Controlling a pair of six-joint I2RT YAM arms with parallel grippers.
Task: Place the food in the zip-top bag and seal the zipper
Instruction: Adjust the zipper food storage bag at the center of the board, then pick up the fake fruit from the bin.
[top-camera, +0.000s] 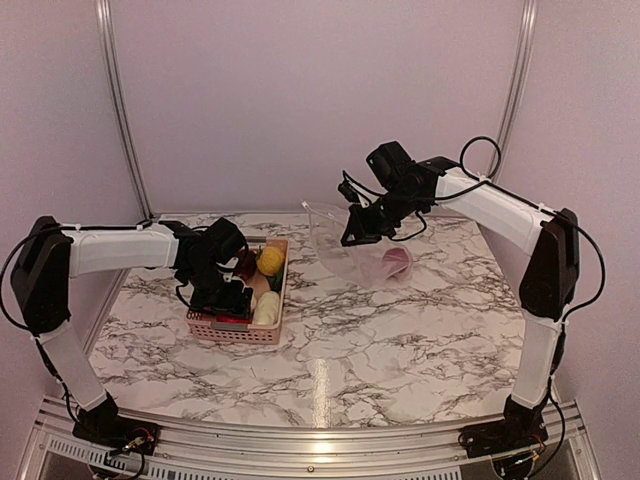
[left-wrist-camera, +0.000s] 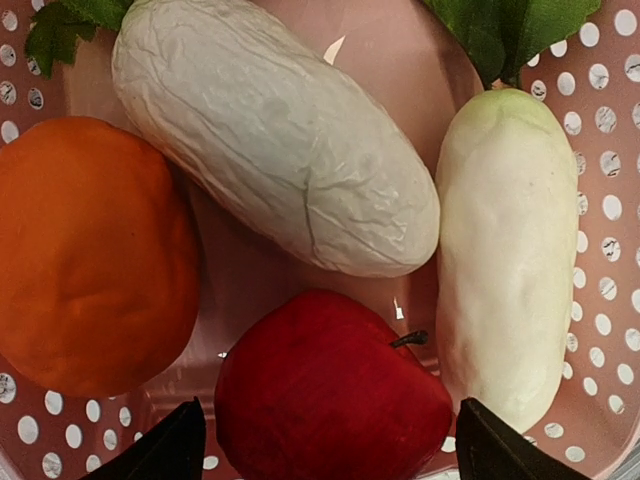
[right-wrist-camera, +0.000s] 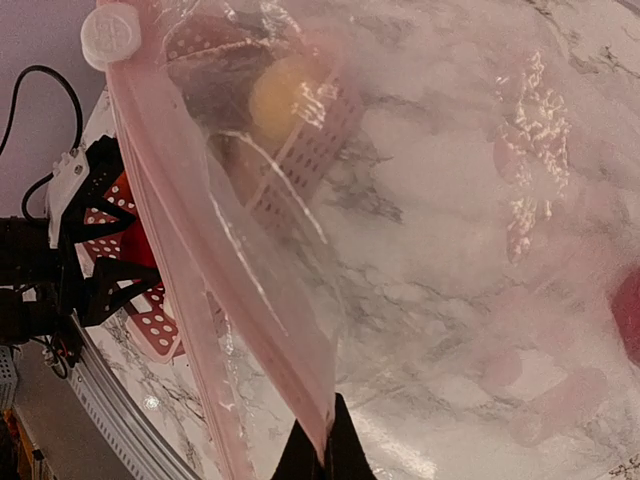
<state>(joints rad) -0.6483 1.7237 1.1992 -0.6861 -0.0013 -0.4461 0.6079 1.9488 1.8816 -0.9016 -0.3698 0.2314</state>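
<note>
The food lies in a pink basket: a red apple, an orange piece and two white oblong pieces. My left gripper is open and low in the basket, one fingertip on each side of the apple. Whether the fingertips touch the apple I cannot tell. My right gripper is shut on the rim of the zip-top bag and holds its mouth up off the table. The zipper runs along that rim, unsealed. A dark red piece lies inside the bag.
A yellow piece sits at the basket's far end, also seen through the bag as a yellow piece. Green leaves lie at the basket's back. A white slider caps the zipper's end. Marble table spreads in front.
</note>
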